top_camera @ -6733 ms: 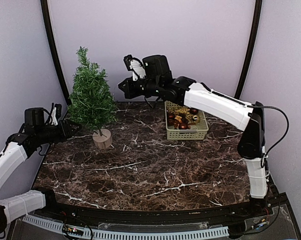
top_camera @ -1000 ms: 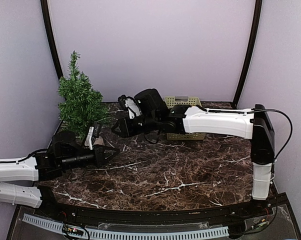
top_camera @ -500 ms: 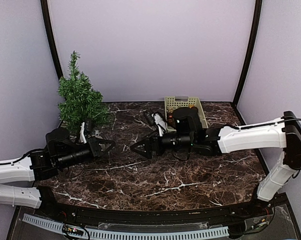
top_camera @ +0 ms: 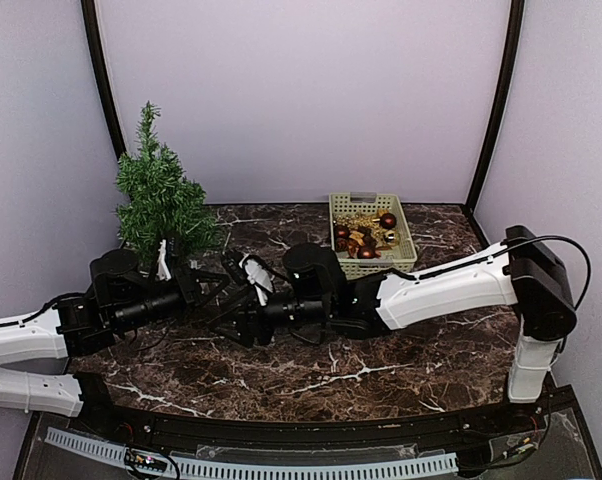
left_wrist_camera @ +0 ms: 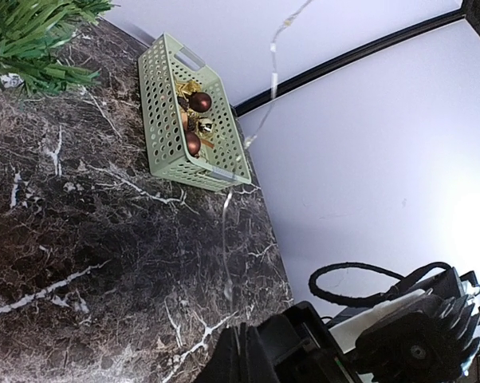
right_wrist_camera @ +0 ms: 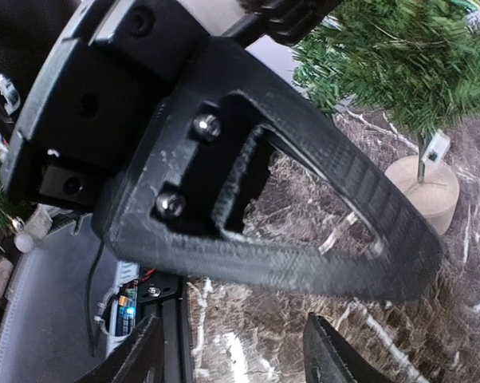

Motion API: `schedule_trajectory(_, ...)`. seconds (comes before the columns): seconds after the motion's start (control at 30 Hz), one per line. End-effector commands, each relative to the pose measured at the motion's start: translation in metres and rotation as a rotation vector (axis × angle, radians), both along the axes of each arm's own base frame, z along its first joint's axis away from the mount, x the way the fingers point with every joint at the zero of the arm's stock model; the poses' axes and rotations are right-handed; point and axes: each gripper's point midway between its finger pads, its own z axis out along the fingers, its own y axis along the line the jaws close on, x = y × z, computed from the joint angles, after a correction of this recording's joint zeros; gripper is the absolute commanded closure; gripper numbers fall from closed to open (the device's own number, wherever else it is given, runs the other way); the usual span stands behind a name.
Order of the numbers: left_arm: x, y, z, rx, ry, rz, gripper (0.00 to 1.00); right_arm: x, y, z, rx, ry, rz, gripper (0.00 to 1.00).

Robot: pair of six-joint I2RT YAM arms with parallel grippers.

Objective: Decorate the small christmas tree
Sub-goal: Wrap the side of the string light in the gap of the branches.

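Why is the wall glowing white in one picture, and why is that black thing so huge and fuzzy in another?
Left wrist view: glare whitens the wall at the right edge. Right wrist view: the left gripper's finger is right at the lens, so it looks giant and soft; the tree behind is slightly blurred. Top view: evenly lit, sharp.

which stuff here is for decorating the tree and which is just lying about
For the job: small christmas tree, basket of ornaments, thin shiny strand.
Just there: marble table, purple wall.
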Motion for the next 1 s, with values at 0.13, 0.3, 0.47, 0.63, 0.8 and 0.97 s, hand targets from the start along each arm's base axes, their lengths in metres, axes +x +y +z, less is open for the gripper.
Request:
schedule_trajectory(0.13, 0.0, 0.006, 0.011, -0.026, -0.002, 0.034, 1.0, 0.021, 0.019, 0.03, 0.073, -0.085, -0.088, 1.0)
schedule_trajectory(0.3, -0.001, 0.04, 0.001, 0.098, 0.034, 0.148, 0.54, 0.068, -0.015, 0.034, 0.037, -0.028, -0.293, 1.0)
schedule_trajectory(0.47, -0.017, 0.084, -0.01, 0.245, 0.103, 0.208, 0.26, 0.104, -0.068, 0.054, -0.008, -0.008, -0.433, 1.0)
schedule_trajectory(0.63, -0.026, 0.106, 0.016, 0.333, 0.107, 0.214, 0.25, 0.134, -0.102, 0.079, -0.11, -0.076, -0.527, 1.0)
schedule_trajectory(0.8, -0.021, 0.118, 0.067, 0.414, 0.017, 0.221, 0.25, 0.161, -0.108, 0.117, -0.129, -0.105, -0.563, 1.0)
schedule_trajectory(0.97, -0.002, 0.113, 0.121, 0.536, -0.076, 0.193, 0.25, 0.182, -0.089, 0.147, -0.097, -0.115, -0.56, 1.0)
